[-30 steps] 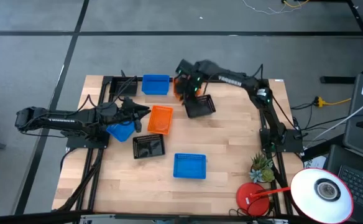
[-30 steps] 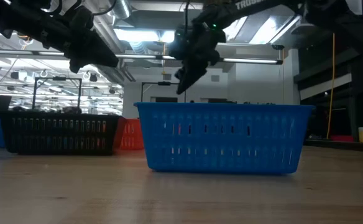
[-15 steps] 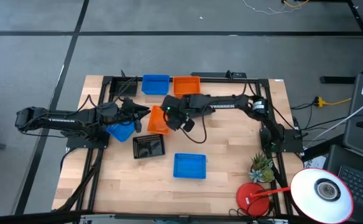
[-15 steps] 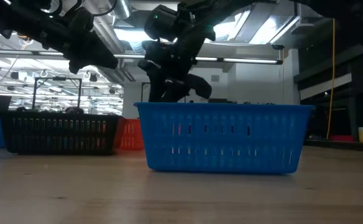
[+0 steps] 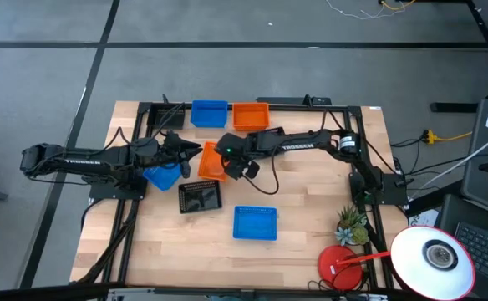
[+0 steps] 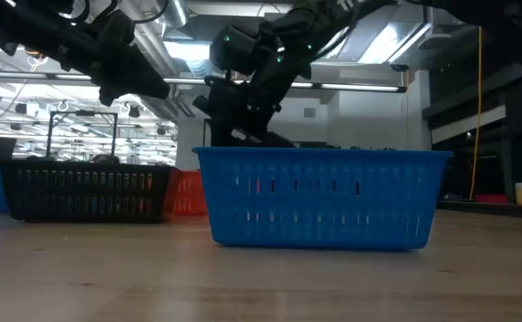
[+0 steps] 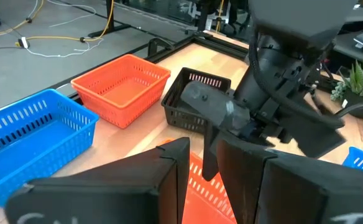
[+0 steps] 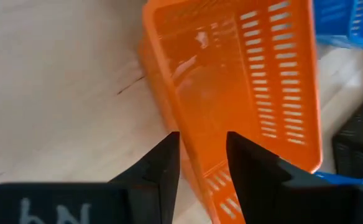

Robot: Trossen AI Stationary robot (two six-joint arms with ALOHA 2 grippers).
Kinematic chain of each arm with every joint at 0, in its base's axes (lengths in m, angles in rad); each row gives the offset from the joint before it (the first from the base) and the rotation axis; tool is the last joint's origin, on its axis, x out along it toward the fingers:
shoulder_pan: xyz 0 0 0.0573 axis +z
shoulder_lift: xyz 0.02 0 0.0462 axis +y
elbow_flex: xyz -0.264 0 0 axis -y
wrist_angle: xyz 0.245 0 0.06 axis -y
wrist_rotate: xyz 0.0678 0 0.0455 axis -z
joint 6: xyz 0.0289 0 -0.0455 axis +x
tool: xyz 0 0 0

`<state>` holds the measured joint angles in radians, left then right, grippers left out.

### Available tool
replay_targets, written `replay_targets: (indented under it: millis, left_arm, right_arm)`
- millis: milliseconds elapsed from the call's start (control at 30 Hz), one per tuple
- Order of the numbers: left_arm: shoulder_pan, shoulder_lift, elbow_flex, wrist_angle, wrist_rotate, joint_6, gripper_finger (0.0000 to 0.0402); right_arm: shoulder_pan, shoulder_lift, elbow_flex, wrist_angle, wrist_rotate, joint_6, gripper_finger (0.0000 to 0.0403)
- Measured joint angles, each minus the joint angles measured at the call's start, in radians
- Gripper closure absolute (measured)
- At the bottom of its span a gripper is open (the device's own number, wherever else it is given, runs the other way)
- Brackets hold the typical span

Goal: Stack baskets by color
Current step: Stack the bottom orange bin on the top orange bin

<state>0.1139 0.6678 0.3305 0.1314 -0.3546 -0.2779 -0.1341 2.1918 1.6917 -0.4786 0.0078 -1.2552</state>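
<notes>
1. Right hand reaches across the desk to the centre orange basket. In the right wrist view its fingers stand apart, straddling one side wall of that basket, not yet pinched on it.
2. Key relation: the basket lies directly under and just ahead of the right hand. Its long axis runs roughly back-to-front on the desk, and the straddled wall is the long one on the right arm's side.
3. Left hand sits just beside the same basket's other side, fingers apart with a narrow gap, nothing visibly gripped. So both hands are near; the right one looks already lined up.
4. Target for stacking, I judge: the second orange basket at the back edge, beside a blue basket, so lift & carry back.
5. Others: a blue basket under the left arm, a black basket just in front of the centre orange one, a blue basket nearer the front.
</notes>
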Motion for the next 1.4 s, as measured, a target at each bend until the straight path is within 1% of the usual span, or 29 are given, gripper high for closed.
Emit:
replay_targets:
  millis: [133, 233, 300, 400, 467, 533, 600, 667, 733, 833, 933, 1033, 1100, 1233, 1300, 1400]
  left_arm:
    - [0.0, 0.0, 0.0, 0.0, 0.0, 0.0, 0.0328]
    - [0.0, 0.0, 0.0, 0.0, 0.0, 0.0, 0.0328]
    - [0.0, 0.0, 0.0, 0.0, 0.0, 0.0, 0.0328]
    - [0.0, 0.0, 0.0, 0.0, 0.0, 0.0, 0.0328]
    - [0.0, 0.0, 0.0, 0.0, 0.0, 0.0, 0.0328]
    - [0.0, 0.0, 0.0, 0.0, 0.0, 0.0, 0.0328]
    - [0.0, 0.0, 0.0, 0.0, 0.0, 0.0, 0.0328]
    - [0.0, 0.0, 0.0, 0.0, 0.0, 0.0, 0.0328]
    - [0.0, 0.0, 0.0, 0.0, 0.0, 0.0, 0.0328]
    - [0.0, 0.0, 0.0, 0.0, 0.0, 0.0, 0.0328]
    - [0.0, 0.0, 0.0, 0.0, 0.0, 0.0, 0.0328]
    - [0.0, 0.0, 0.0, 0.0, 0.0, 0.0, 0.0328]
    - [0.0, 0.0, 0.0, 0.0, -0.005, 0.0, 0.0328]
    - [0.0, 0.0, 0.0, 0.0, -0.025, 0.0, 0.0328]
    - [0.0, 0.0, 0.0, 0.0, -0.025, 0.0, 0.0328]
    - [0.0, 0.0, 0.0, 0.0, -0.026, 0.0, 0.0328]
  right_arm:
    - [-0.008, 0.001, -0.047, 0.03, 0.001, -0.005, 0.0274]
    - [-0.011, 0.0, -0.073, 0.056, 0.002, 0.012, 0.0291]
    - [-0.011, 0.002, -0.077, 0.071, 0.01, 0.054, 0.0318]
    - [-0.006, 0.002, -0.042, 0.055, 0.027, 0.089, 0.0382]
    - [0.005, 0.002, -0.017, 0.037, 0.034, 0.105, 0.0391]
    - [0.019, 0.002, 0.019, 0.017, 0.091, 0.12, 0.0395]
    - [0.03, 0.002, 0.068, -0.002, 0.19, 0.12, 0.0396]
    - [0.024, 0.002, 0.124, -0.058, 0.251, 0.128, 0.0397]
    - [-0.005, 0.002, 0.188, -0.159, 0.268, 0.165, 0.0398]
    - [-0.073, 0.002, 0.28, -0.335, 0.275, 0.262, 0.0399]
    - [-0.162, 0.002, 0.359, -0.524, 0.273, 0.377, 0.0399]
    - [-0.256, 0.0, 0.415, -0.621, 0.266, 0.492, 0.0399]
    - [-0.314, 0.0, 0.429, -0.636, 0.226, 0.536, 0.0399]
    - [-0.408, -0.001, 0.417, -0.595, 0.038, 0.622, 0.04]
    - [-0.433, 0.0, 0.394, -0.592, 0.005, 0.648, 0.04]
    - [-0.446, 0.0, 0.371, -0.573, 0.003, 0.679, 0.04]
